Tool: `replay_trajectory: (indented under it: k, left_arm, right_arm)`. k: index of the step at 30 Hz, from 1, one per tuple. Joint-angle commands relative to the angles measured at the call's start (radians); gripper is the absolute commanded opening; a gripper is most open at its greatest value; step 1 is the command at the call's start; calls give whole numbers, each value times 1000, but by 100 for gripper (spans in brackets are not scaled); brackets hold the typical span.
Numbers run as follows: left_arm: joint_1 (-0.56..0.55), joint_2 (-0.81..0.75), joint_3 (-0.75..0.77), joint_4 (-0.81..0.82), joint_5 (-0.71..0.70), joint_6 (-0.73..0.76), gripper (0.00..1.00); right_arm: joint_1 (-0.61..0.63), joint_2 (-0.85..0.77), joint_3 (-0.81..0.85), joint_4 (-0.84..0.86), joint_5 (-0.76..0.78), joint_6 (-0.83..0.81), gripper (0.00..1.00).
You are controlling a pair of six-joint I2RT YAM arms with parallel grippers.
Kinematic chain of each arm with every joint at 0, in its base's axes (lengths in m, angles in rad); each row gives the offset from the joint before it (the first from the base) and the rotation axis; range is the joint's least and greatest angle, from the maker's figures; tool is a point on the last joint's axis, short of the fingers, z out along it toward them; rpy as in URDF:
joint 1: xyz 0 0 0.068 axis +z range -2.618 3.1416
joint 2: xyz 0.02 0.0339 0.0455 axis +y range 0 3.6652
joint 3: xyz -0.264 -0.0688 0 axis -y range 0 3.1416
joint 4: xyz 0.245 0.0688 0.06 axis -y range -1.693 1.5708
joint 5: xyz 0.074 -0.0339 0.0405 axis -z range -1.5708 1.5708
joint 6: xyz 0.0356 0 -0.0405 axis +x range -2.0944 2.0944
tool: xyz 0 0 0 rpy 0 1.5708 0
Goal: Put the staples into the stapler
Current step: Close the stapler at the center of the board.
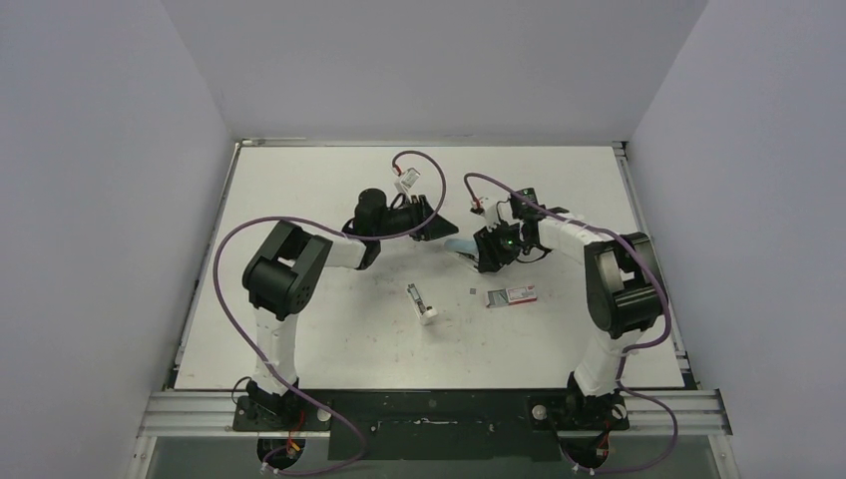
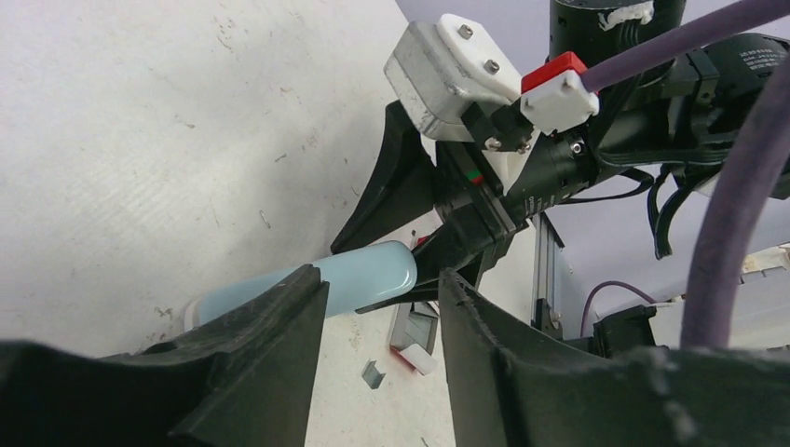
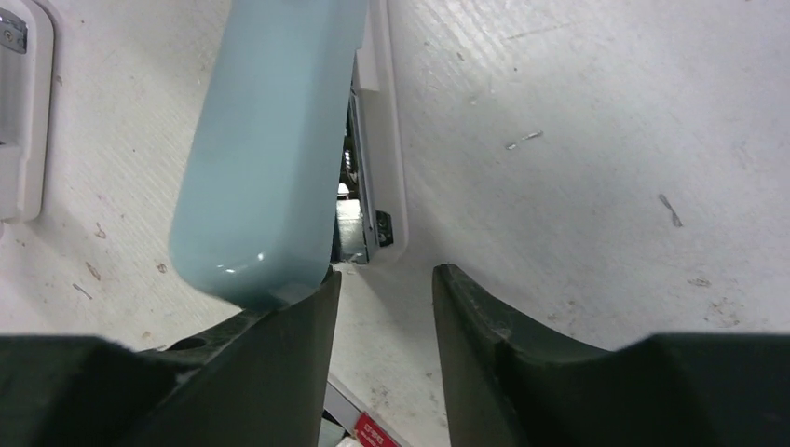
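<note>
left gripper [image 2: 382,284] and right gripper [image 3: 387,275] both gape, nothing pinched, crowding the pale blue stapler [image 3: 265,140]; loads of bare scuffed table [image 1: 299,180] toward far and left edges; grey walls [image 1: 100,200]

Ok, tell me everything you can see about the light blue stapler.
The light blue glossy plastic stapler lies mid-table between the two arms. Its rounded lid sits askew from a white base, with a dark metal channel showing between them. The right gripper's jaws stand apart, one finger seemingly touching the lid's tip.
</note>
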Motion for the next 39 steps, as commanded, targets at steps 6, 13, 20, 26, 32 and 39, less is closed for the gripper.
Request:
replay_trajectory:
  k: [6,13,20,26,32,39]
  left_arm:
    - [19,-78,42,-133,61,317,60]
    - [-15,-115,154,-473,27,642,71]
    - [-38,-90,284,-792,91,1130,89]
    - [-46,15,500,-1187,134,1559,93]
    - [-81,205,844,-1662,122,1890,92]
    - [-121,333,1028,-1929,44,2099,86]
  right_arm:
    - [-75,-121,5,-93,-110,-174,53]
    - [-94,-156,30,-140,-161,-146,56]
    - [-143,-144,58,-148,-220,-81,59]
    - [-230,-145,57,-171,-263,-77,59]
    - [-267,-166,27,-179,-264,-92,59]
    - [-285,-166,5,-181,-282,-98,58]
